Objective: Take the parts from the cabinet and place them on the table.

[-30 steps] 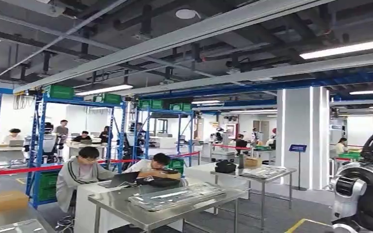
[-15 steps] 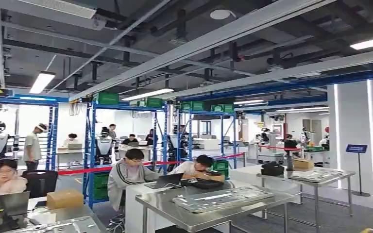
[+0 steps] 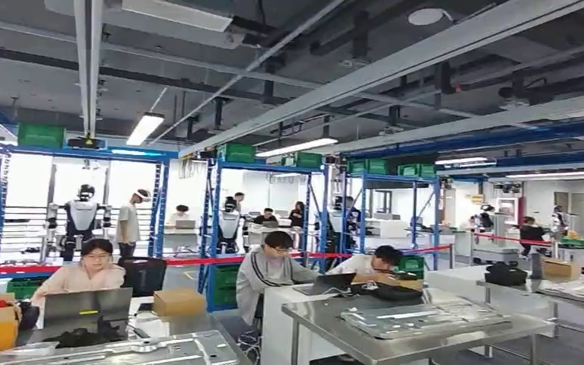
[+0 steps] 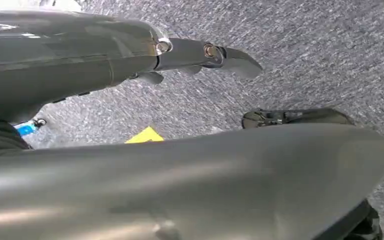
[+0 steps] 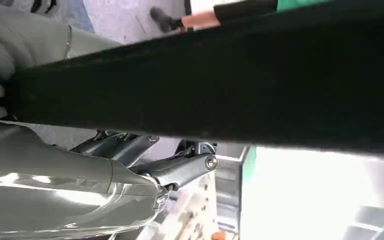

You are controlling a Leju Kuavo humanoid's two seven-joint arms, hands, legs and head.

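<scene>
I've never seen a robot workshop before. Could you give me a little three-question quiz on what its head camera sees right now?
1. True or false: the green bins sit on top of the blue racks.
2. What stretches across in front of the racks? A: red tape. B: a yellow chain. C: a green hose.
3. Fill in: the seated person in the middle is working at a ___.

Key: 1 true; 2 A; 3 laptop.
</scene>
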